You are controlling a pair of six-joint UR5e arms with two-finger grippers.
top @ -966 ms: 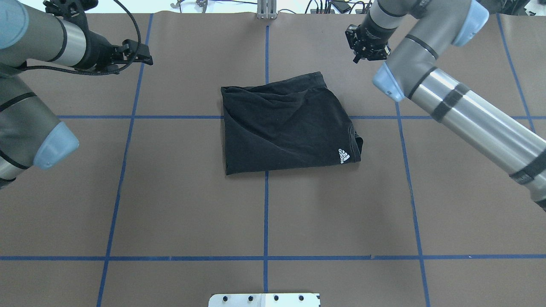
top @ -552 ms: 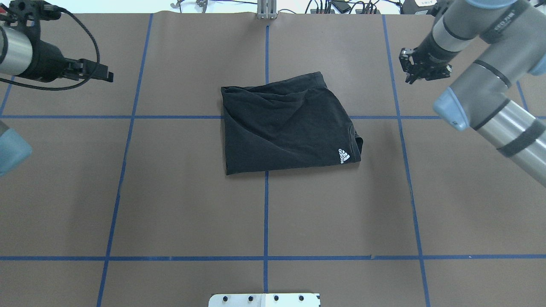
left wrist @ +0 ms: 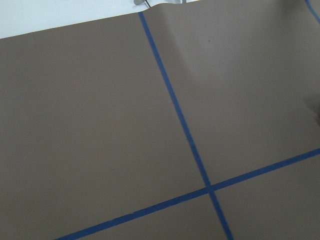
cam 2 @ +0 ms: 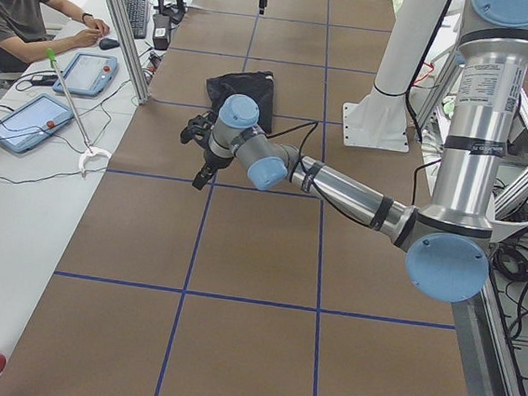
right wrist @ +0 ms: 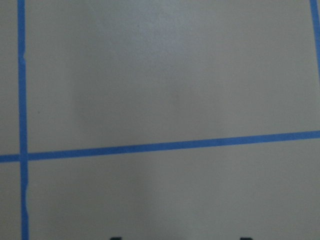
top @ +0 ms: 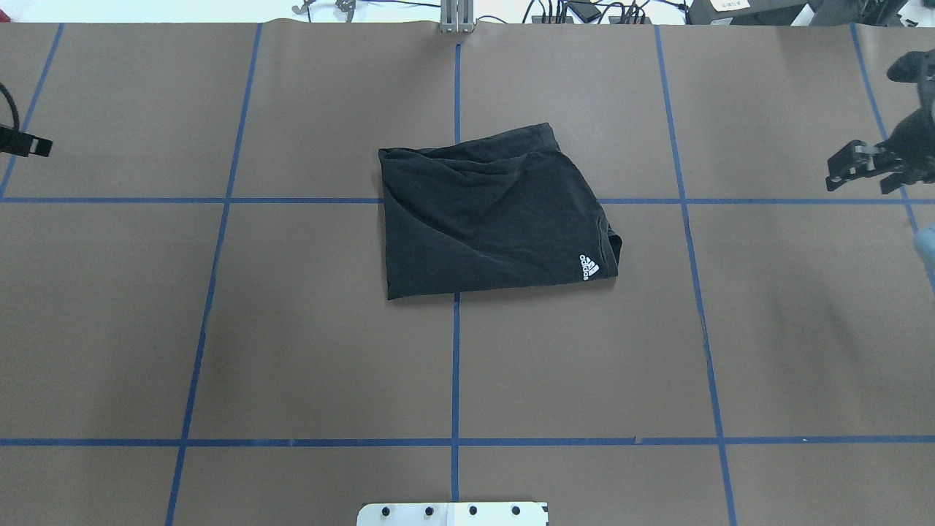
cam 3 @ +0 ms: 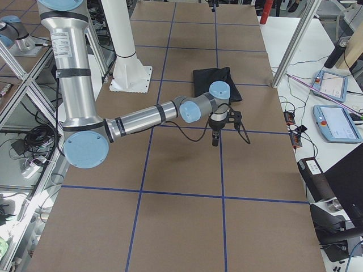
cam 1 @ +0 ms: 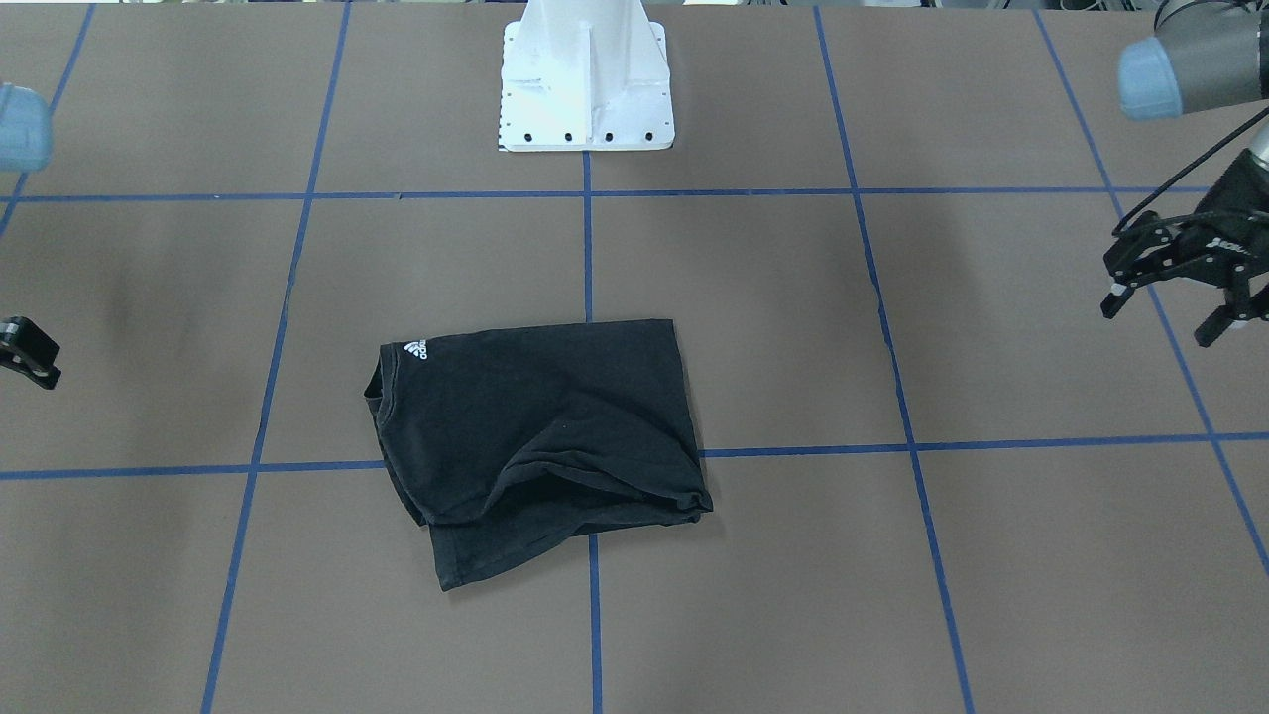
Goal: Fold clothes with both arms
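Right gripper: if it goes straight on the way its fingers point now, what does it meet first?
Most likely the brown table cover, close to a blue tape line. The right gripper points down; its wrist view shows nothing else ahead.

Robotics lab, def: blue-taped grid table [top: 292, 329], robot arms [cam 2: 340, 188] on white pedestal [cam 1: 585, 79], teach pendants [cam 2: 23, 123], alu framing [cam 2: 122, 25], operator [cam 2: 20, 6] nearby.

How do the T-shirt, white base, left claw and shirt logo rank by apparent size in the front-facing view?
1. T-shirt
2. white base, cut off at the top edge
3. left claw, clearly smaller
4. logo, smallest
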